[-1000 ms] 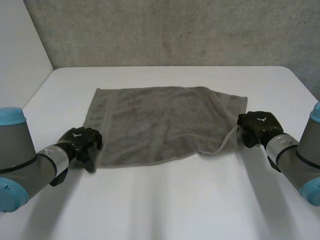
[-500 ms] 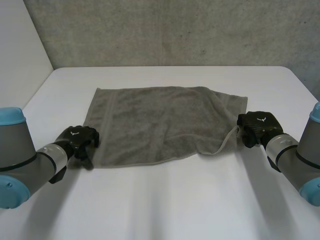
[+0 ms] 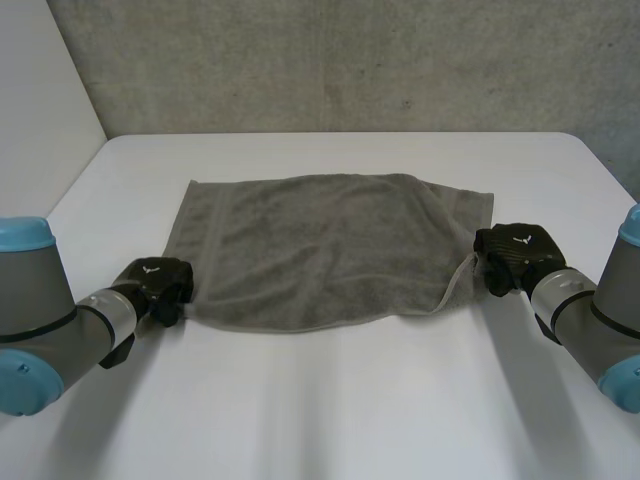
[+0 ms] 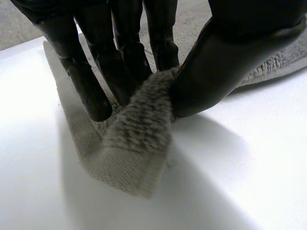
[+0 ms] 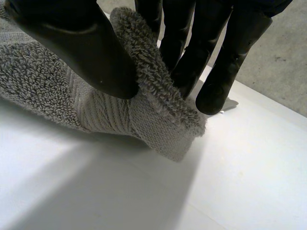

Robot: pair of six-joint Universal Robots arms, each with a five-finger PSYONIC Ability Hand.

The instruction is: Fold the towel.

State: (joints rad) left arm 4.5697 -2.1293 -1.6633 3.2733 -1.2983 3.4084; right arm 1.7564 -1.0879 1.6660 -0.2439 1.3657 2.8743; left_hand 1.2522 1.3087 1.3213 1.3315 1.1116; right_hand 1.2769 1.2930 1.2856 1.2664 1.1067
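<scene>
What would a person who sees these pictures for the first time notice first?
The grey towel lies spread across the middle of the white table. The left hand pinches its near left corner between thumb and fingers, and the right hand pinches its near right corner likewise.

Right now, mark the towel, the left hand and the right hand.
towel (image 3: 330, 245), head view, middle of the cloth.
left hand (image 3: 160, 280), head view, back of the hand.
right hand (image 3: 515, 250), head view, back of the hand.
</scene>
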